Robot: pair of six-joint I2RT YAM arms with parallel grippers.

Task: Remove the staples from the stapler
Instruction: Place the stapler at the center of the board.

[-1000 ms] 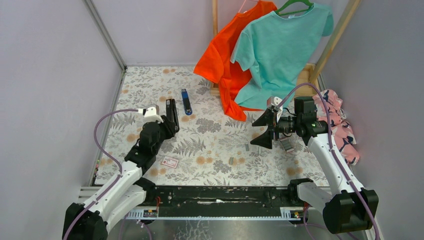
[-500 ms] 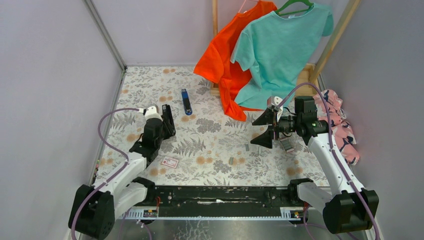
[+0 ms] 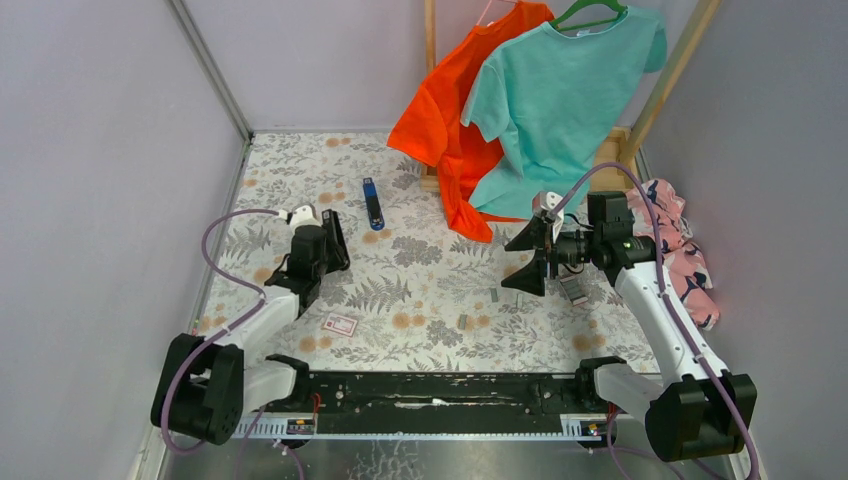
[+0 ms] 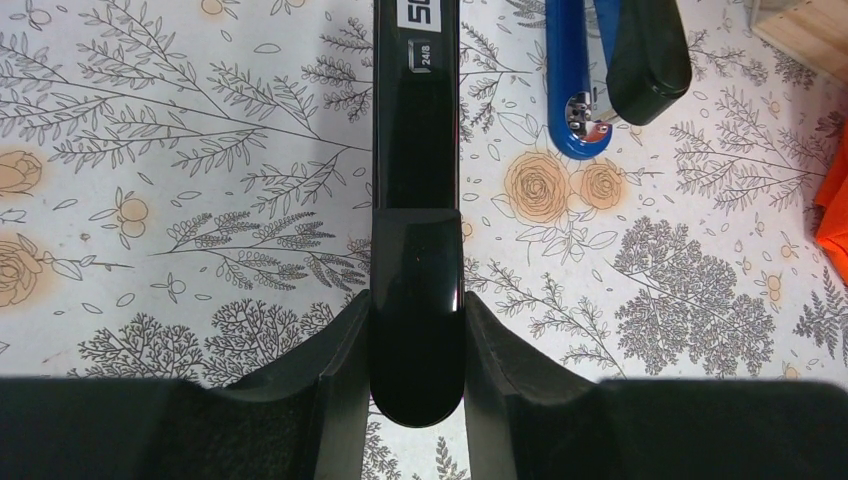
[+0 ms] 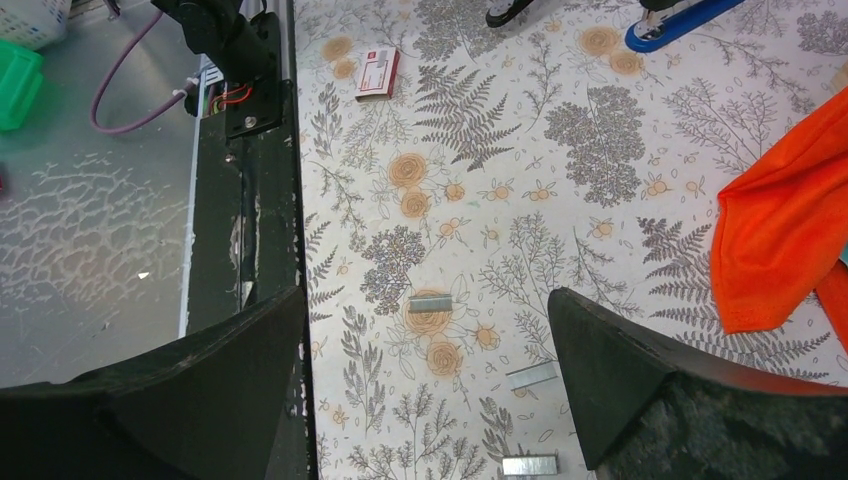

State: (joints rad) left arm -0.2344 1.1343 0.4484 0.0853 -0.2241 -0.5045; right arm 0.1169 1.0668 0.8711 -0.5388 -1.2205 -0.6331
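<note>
top external view, centre left: the left gripper (image 3: 333, 243) is clenched on the near end of the stapler (image 3: 338, 238), a finger on each flank. whether the stapler touches the floral table (image 3: 420, 285) cannot be told. in the left wrist view the left gripper (image 4: 417, 305) shows the stapler (image 4: 417, 150) running straight up the middle of the frame, with the blue-and-black bar (image 4: 585, 80) lying at the upper right, apart from it.

compared with a second earlier, the left arm's shoulder and elbow have swung away from the lower left edge, and the stapler sits slightly further left. the right arm is unchanged.

centre right: the right gripper (image 3: 522, 262) hangs above the table, jaws spread wide and grasping nothing. the staples (image 3: 494, 295) lie loose on the table below it. in the right wrist view the right gripper (image 5: 428, 300) frames three short strips of the staples (image 5: 530, 375) at lower centre, and a red-and-white card (image 5: 378, 73) lies at the upper left.
</note>
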